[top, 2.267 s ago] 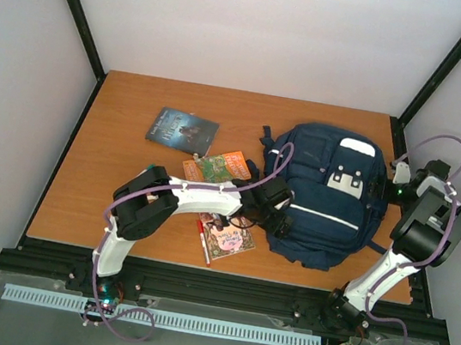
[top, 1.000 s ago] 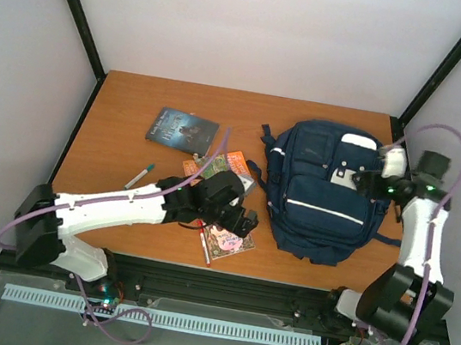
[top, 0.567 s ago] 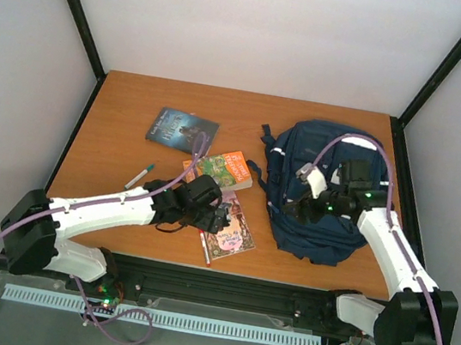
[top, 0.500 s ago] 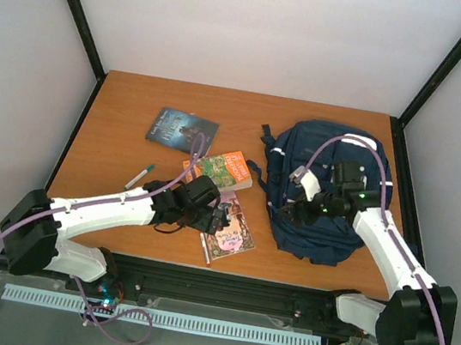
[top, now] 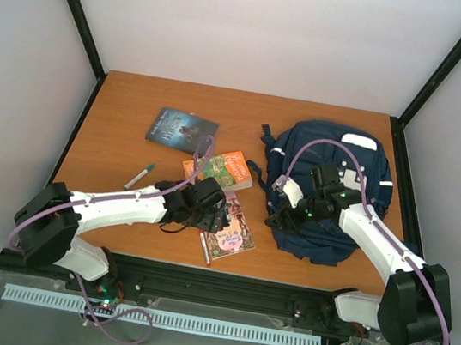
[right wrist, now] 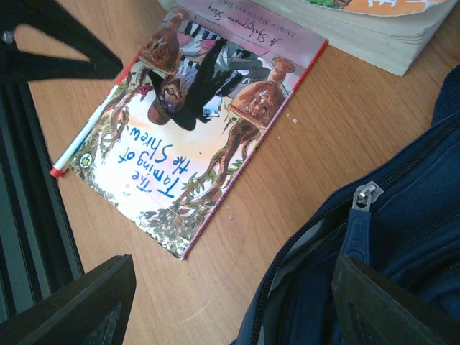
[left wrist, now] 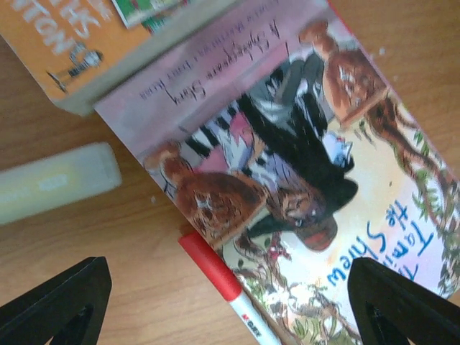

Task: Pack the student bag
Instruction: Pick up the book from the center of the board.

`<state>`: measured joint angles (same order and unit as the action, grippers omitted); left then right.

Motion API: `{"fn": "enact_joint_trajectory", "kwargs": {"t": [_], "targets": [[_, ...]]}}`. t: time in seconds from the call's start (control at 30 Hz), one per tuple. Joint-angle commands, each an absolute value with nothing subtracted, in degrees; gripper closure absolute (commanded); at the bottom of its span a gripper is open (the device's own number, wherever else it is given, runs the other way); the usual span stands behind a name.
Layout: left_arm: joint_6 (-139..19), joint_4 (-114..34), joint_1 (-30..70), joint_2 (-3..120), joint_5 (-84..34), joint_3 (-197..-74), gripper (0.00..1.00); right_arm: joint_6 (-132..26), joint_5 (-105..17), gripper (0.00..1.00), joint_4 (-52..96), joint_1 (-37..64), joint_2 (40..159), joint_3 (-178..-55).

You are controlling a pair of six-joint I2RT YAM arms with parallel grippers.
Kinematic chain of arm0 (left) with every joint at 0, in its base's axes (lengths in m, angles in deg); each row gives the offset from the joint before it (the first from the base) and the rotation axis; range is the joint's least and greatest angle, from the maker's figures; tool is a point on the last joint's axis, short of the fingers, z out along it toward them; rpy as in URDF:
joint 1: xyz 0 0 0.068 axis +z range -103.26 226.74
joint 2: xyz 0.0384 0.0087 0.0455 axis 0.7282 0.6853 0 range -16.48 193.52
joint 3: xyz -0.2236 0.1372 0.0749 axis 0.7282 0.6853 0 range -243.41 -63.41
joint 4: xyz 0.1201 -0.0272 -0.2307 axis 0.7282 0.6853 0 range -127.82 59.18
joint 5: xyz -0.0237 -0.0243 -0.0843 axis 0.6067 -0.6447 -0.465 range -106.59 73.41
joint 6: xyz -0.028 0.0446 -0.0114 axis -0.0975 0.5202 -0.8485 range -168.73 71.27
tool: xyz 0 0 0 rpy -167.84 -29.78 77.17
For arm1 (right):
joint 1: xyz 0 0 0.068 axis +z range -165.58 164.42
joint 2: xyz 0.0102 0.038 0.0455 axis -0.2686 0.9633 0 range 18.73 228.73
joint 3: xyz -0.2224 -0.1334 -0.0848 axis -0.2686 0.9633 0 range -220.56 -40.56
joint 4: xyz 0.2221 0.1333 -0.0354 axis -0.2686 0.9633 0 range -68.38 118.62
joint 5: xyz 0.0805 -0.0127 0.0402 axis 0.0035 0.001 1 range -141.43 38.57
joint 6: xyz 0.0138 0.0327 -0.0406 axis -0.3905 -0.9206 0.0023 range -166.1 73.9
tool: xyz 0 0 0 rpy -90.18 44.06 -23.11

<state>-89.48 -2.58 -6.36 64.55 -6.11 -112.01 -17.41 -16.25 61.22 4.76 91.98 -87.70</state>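
Note:
The student bag (top: 337, 184) is a navy backpack lying flat at the right of the table. In the right wrist view its open zip edge and grey lining (right wrist: 388, 244) fill the lower right. My right gripper (top: 278, 219) is open and empty (right wrist: 233, 309), low over the bare wood between the bag's left edge and a pink "Taming of the Shrew" book (right wrist: 194, 122). My left gripper (top: 216, 219) is open and empty (left wrist: 230, 309), straddling a red-capped pen (left wrist: 215, 277) and the pink book's edge (left wrist: 309, 165).
An orange book (top: 224, 168) lies behind the pink one, with a pale yellow highlighter (left wrist: 54, 180) beside it. A dark book (top: 182, 129) lies at the back left and a green-capped marker (top: 139, 176) at the left. The table's front edge and black rail (right wrist: 29, 237) are close.
My right arm has swung from the bag's far right corner across it to its near left edge. My left gripper has pulled back from the bag to over the pen and pink book.

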Motion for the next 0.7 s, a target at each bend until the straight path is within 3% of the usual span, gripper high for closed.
{"fn": "enact_joint_trajectory", "kwargs": {"t": [0.0,0.27,0.43,0.6,0.67], "targets": [[-89.5,-2.5,-3.2,63.3,-3.6,-116.1,0.07,-16.9,-17.3,0.24,59.8,5.3,91.4,-87.4],[-85.5,-4.4,0.7,65.3,-10.0,-118.7,0.14,-16.6,-17.7,0.25,59.9,5.3,90.7,-87.2],[-91.4,-3.2,0.7,65.6,-13.0,-118.3,0.15,-20.0,-19.3,0.29,57.5,5.2,90.7,-87.6],[-95.2,-6.7,0.6,60.9,-17.9,-114.2,0.17,-20.9,-19.8,0.29,60.4,5.3,94.4,-95.3],[-96.0,-8.0,0.6,60.0,-19.6,-113.1,0.23,-22.1,-20.0,0.29,60.9,5.3,96.8,-99.3]]}}
